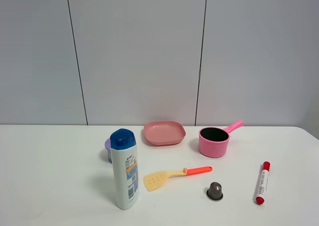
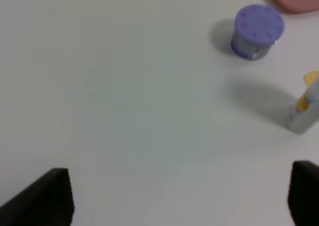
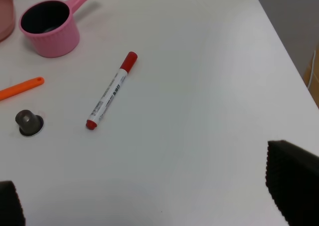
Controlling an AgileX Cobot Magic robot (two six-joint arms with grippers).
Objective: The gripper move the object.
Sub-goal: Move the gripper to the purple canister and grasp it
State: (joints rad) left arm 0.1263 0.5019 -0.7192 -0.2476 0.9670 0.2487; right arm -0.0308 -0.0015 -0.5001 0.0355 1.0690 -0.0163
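The object, a short round can with a lilac lid (image 1: 107, 148), stands on the white table, partly hidden behind the tall white bottle (image 1: 124, 168). In the left wrist view the can (image 2: 256, 31) stands upright, far from my left gripper (image 2: 179, 198). That gripper is open and empty, and only its two dark fingertips (image 2: 45, 198) show at the frame's edge. My right gripper (image 3: 149, 206) is open and empty over bare table near the right edge. Neither arm shows in the exterior view.
A pink plate (image 1: 164, 132) lies behind the can. A pink saucepan (image 1: 214, 141), a yellow-orange spatula (image 1: 172, 176), a small grey capsule (image 1: 215, 191) and a red marker (image 1: 262, 182) lie to the right. The table's right edge (image 3: 286, 46) is well away from the marker.
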